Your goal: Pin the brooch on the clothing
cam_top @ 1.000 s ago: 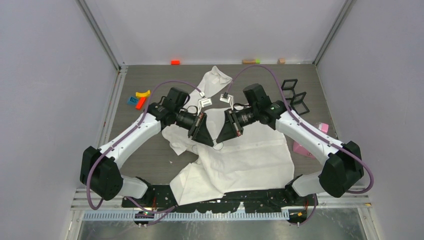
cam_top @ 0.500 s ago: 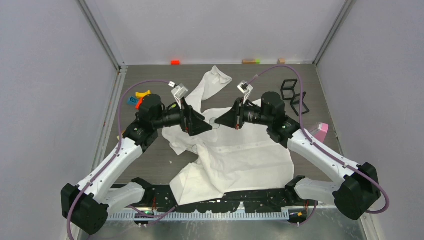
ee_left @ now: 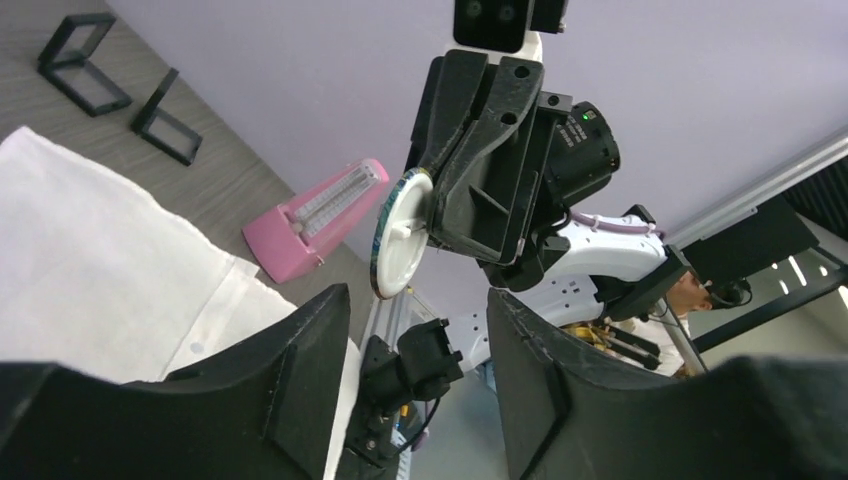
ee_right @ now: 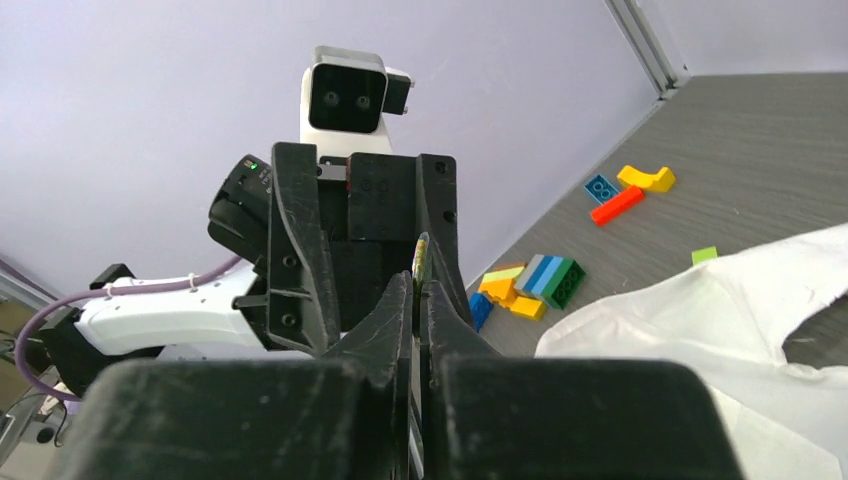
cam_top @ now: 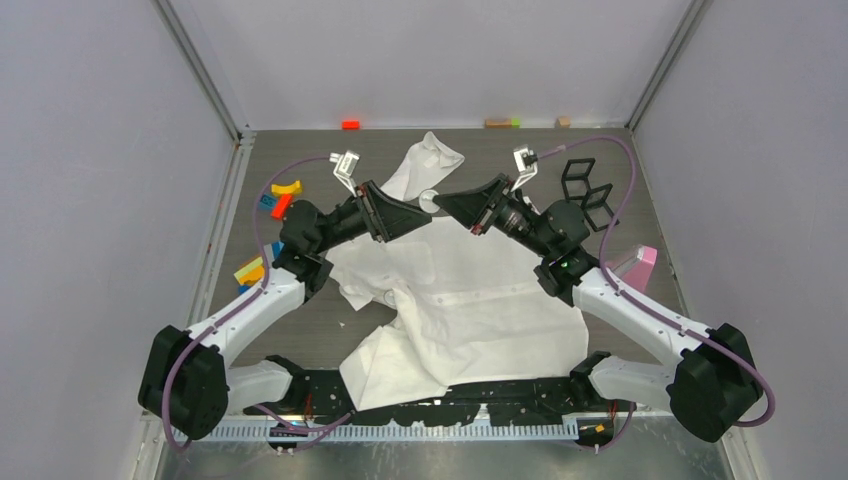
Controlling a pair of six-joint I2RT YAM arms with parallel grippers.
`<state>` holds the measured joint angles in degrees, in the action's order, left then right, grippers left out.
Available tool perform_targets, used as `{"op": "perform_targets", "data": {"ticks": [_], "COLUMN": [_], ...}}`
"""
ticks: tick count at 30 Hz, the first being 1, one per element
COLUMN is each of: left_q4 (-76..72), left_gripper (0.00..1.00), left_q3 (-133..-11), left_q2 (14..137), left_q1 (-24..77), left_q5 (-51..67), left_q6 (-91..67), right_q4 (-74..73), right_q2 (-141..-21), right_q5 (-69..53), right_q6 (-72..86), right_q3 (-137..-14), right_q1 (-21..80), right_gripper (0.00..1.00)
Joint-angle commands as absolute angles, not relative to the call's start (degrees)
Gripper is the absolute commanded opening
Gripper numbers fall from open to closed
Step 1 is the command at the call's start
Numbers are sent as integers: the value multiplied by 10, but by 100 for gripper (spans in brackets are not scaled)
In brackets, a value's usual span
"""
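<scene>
Grey wood-grain tabletop (cam_top: pixel 318 330) carries the crumpled white button-up shirt (cam_top: pixel 490 310), spread between both arms. Above its collar end, the left gripper (ee_left: pixel 415 298) has its fingers apart (nothing between them); the right gripper (ee_right: pixel 420 290) pinches a round white flat brooch (ee_left: pixel 400 235).

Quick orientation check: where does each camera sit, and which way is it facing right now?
Top external: above and behind, looking down on the shirt; left arm and right arm show whole.
Left wrist: raised, facing the robot's right at the right gripper pinching the brooch; own open fingers along the bottom.
Right wrist: raised, facing left at the left gripper; own shut fingers low centre.
Shared: both wrist views show the brooch.
</scene>
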<state>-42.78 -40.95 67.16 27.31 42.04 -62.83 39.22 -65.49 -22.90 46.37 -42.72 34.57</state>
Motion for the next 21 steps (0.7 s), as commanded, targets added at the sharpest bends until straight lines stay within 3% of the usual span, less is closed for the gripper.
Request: {"op": "perform_targets", "data": {"ticks": [1, 8, 17, 21], "left_q4": [-538, -538, -535, -535], "left_gripper": [51, 33, 20, 6], "left_q3": [-411, -415, -421, -422], "left_q2": [673, 675, 686, 691], "left_q1": [273, 273, 273, 273], "left_q5": [422, 422, 423, 427], "left_q6": [-679, -680, -684, -684], "right_q4": [479, 483, 490, 489], "right_q2": [-646, -655, -664, -666], "right_q5": [-209, -232, -255, -258], "right_q6": [484, 495, 503, 506], "right_q3": [-439, -447, -454, -453], "right_q1": [350, 350, 350, 350], "right_gripper": [1, 1, 1, 1]}}
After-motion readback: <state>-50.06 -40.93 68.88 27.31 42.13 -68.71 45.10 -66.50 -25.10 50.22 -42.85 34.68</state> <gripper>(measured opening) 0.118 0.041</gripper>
